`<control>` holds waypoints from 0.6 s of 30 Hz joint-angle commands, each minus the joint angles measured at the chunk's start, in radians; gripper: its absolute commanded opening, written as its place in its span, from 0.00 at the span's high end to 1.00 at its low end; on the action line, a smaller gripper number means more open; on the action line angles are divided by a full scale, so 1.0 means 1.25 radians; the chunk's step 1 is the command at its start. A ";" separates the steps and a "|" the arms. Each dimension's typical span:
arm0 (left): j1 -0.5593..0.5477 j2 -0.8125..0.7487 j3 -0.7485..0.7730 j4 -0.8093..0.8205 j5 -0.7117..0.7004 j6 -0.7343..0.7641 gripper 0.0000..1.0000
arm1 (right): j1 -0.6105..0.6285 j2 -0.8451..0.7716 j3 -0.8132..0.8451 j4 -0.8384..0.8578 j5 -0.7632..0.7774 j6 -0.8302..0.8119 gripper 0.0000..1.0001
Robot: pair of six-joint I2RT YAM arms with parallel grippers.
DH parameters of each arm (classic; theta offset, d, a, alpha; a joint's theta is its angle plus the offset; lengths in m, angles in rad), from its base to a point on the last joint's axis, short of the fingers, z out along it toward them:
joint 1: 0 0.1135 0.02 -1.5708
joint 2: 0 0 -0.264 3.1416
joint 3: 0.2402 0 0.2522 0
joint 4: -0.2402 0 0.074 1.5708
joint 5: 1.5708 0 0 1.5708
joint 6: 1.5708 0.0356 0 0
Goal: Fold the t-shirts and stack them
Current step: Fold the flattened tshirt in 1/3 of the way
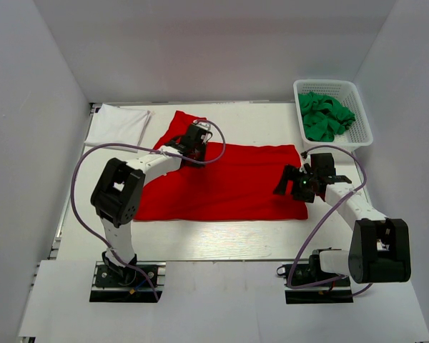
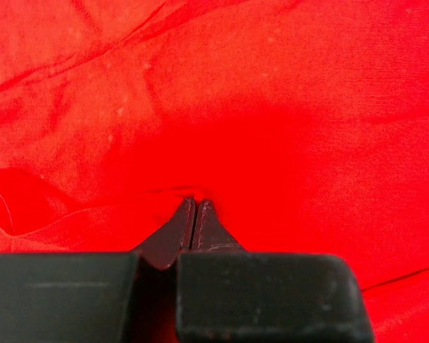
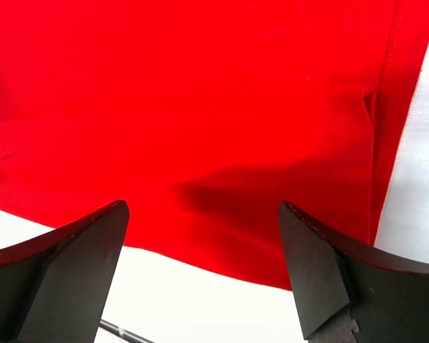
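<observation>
The red t-shirt (image 1: 229, 182) lies spread flat across the middle of the table. My left gripper (image 1: 194, 146) rests on its back left part, near the sleeve. In the left wrist view the gripper (image 2: 194, 202) is shut, with a small ridge of the red t-shirt (image 2: 286, 107) pinched at its tips. My right gripper (image 1: 300, 182) is open and empty over the shirt's right edge. In the right wrist view the gripper (image 3: 201, 207) straddles the hem of the red t-shirt (image 3: 200, 93). A white t-shirt (image 1: 118, 125) lies folded at the back left. Green t-shirts (image 1: 325, 116) are lumped in the basket.
A white plastic lattice basket (image 1: 363, 121) stands at the back right, holding the green shirts. Bare white table (image 1: 222, 239) shows in front of the red shirt and to its right in the right wrist view (image 3: 422, 179). White walls close in the back and sides.
</observation>
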 commanded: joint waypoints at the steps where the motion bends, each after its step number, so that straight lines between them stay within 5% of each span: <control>1: -0.009 -0.014 0.002 0.030 0.025 0.045 1.00 | -0.004 0.001 0.030 -0.004 0.005 -0.006 0.10; 3: -0.009 -0.014 0.011 0.023 0.016 0.045 0.94 | -0.003 0.002 0.031 -0.006 0.007 -0.008 0.10; 18: -0.040 0.023 0.013 0.042 0.053 0.113 0.98 | -0.001 0.002 0.032 -0.009 0.010 -0.008 0.10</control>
